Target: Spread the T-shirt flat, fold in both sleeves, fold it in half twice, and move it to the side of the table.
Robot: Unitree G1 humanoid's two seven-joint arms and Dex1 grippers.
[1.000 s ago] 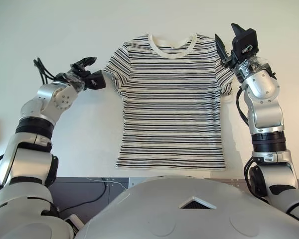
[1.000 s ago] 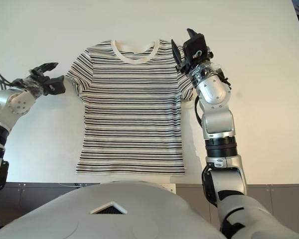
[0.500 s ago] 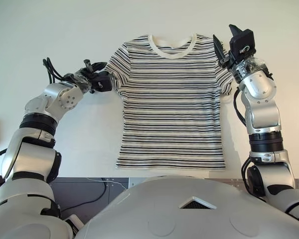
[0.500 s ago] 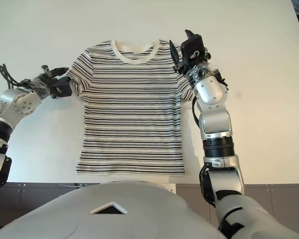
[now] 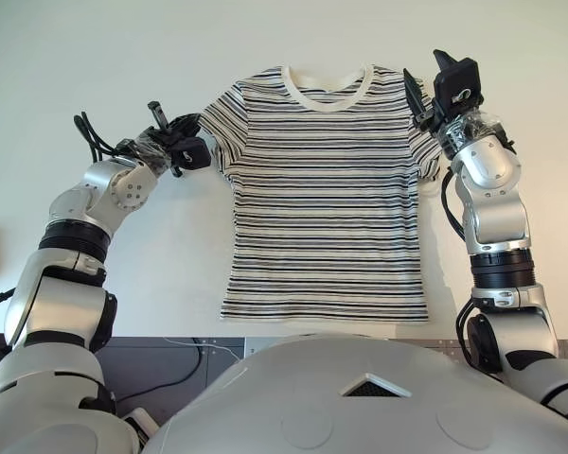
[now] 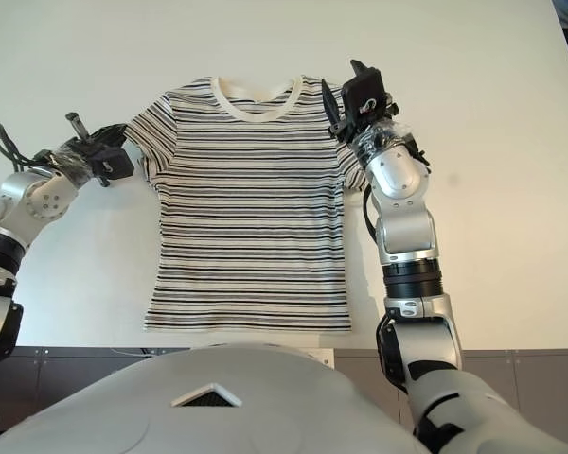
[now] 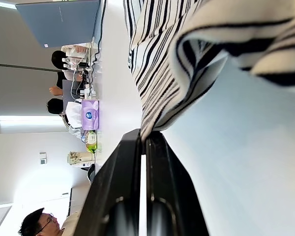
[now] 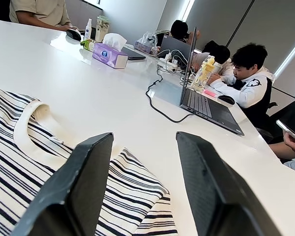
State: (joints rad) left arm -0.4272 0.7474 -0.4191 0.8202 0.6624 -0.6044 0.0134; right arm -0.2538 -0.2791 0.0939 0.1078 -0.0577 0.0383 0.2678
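The T-shirt (image 5: pixel 327 189) lies flat and face up on the white table (image 5: pixel 161 265), with its bottom hem nearest the robot, well short of both pincers, and its body stretching between them. The left pincer (image 7: pixel 146 138) sits low at the outer edge of the shirt's left sleeve (image 5: pixel 218 132). Its two black fingers (image 7: pixel 120 187) are pressed all but together, pinching the striped sleeve hem at their tips, and the cloth just beyond them is raised in a curl. The right pincer (image 5: pixel 425 87) stands above the right sleeve (image 5: pixel 424 156) near the shoulder, pointing up and away. Its fingers are spread wide and hold nothing, and the striped shoulder lies on the table below the gap. The cream collar (image 5: pixel 327 100) lies between the two pincers, a little beyond the left one. Far past the right pincer, on the same table, are a black cable (image 8: pixel 148 92), an open laptop (image 8: pixel 206 105) and a purple tissue box (image 8: pixel 109 55)
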